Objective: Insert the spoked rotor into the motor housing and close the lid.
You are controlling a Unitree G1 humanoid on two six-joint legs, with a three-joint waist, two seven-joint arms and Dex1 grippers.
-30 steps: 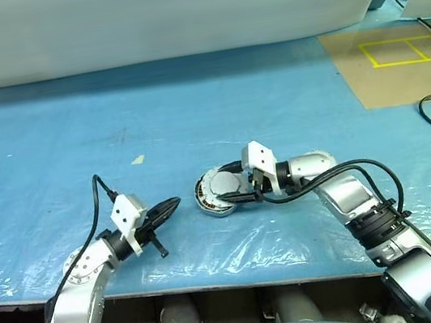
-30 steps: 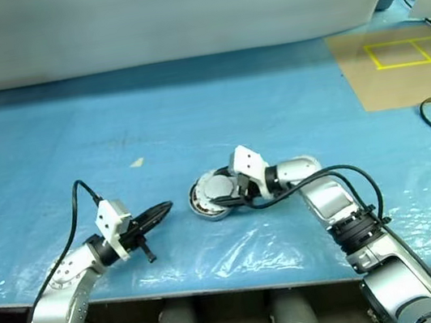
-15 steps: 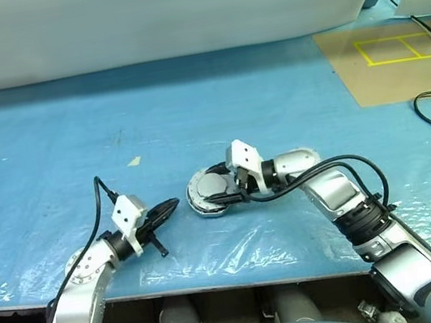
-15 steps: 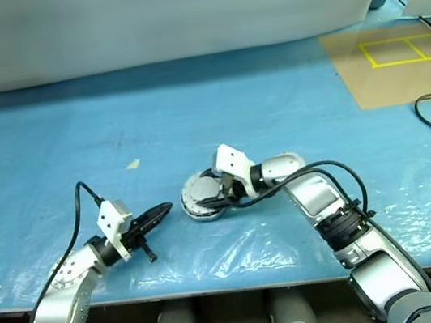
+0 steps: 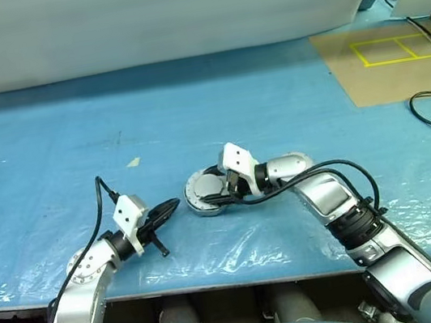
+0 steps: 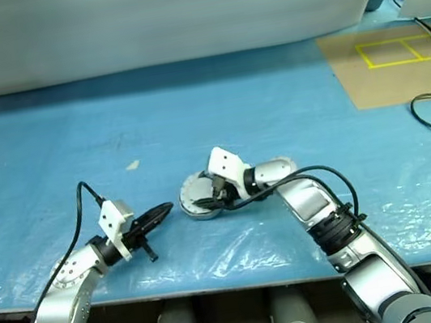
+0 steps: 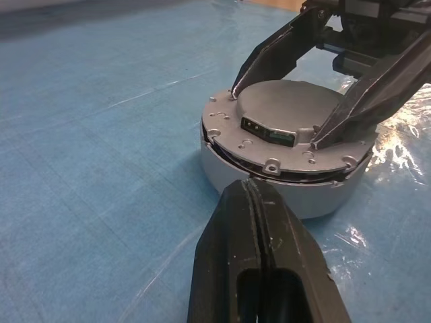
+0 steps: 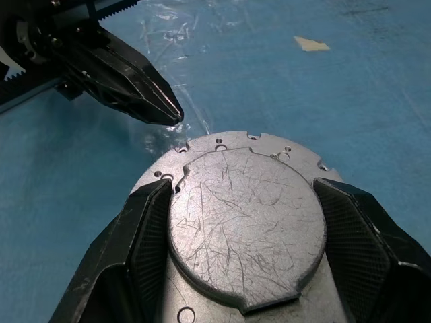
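Left eye view: on the blue plastic-covered table [image 5: 288, 101], the left gripper [image 5: 172, 207] is pressed shut, empty, tips aimed at the round grey metal lid [image 8: 246, 222]. The lid lies flat, plain face up, on the silver motor housing [image 7: 232, 168], clasped between the right gripper's [image 5: 213, 195] wide-spread fingers [image 8: 148, 222].

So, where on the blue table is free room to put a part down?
Free: the wide blue table beyond the motor housing, up to the white wall; also between the housing and the brown board. Crowded: the front middle, where the right gripper spans the lid and the shut left gripper points in.
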